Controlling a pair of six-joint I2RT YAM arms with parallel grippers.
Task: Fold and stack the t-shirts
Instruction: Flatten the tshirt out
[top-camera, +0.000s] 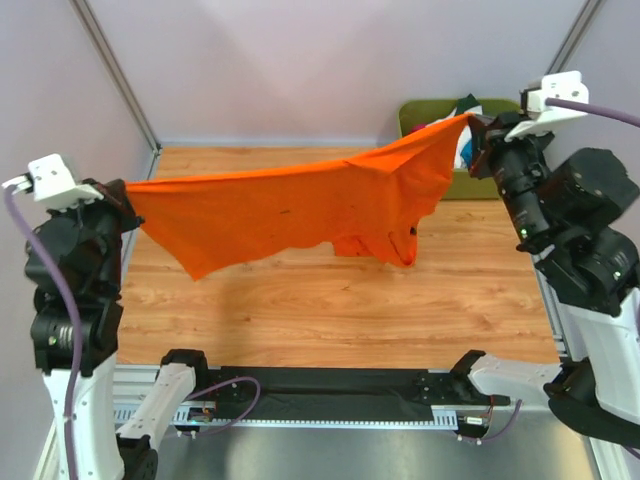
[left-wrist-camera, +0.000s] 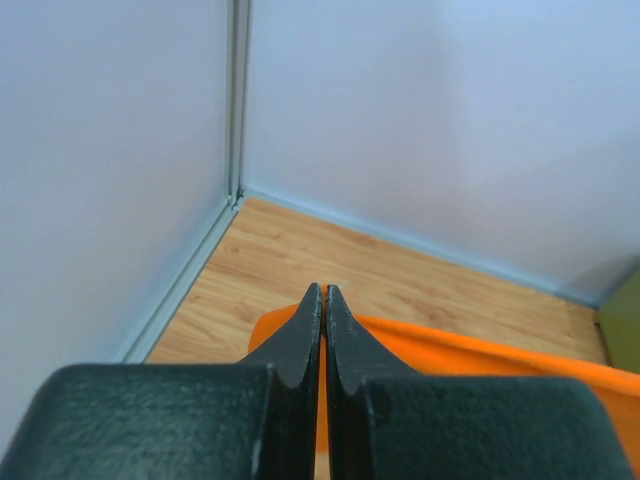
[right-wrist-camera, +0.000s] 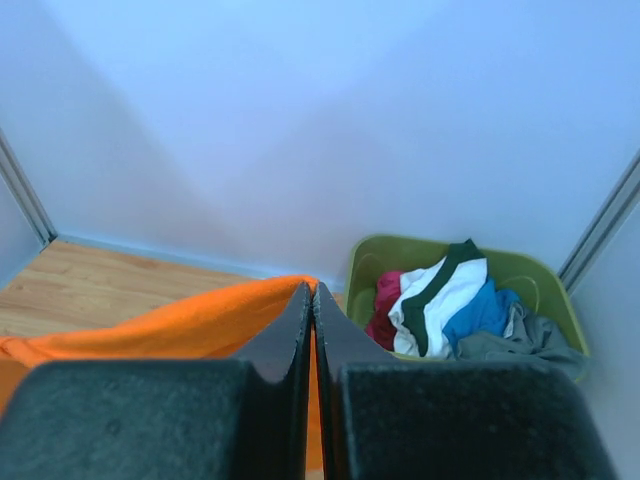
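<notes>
Pale lilac walls box in a wood-grain counter (top-camera: 330, 320), and high above it hangs the plain bright orange cloth t-shirt (top-camera: 300, 205), strung between the 2 arms like a banner. On one side the left end effector (top-camera: 122, 195) is pinched tight on an edge of the cloth. On the other, the right end effector (top-camera: 474, 124) is pinched tight on the opposite edge. The fabric sags away from both toward the middle, clear of the counter.

Soft, light, floppy stuff, I'd say, with no stiffness at all. A loose fold dangles below, nearer the right end effector, so it will droop and bunch wherever it isn't taut. It is best held by corners or hems, with tension across the span.

Only the overhead view gives the whole spread and that hanging fold. The right wrist view looks past its closed tips into the olive-green plastic tub (right-wrist-camera: 372, 262) just beyond, showing a heap of maroon, white, blue and grey garments (right-wrist-camera: 450, 300). The left wrist view shows orange cloth under its tips and a wall corner.
</notes>
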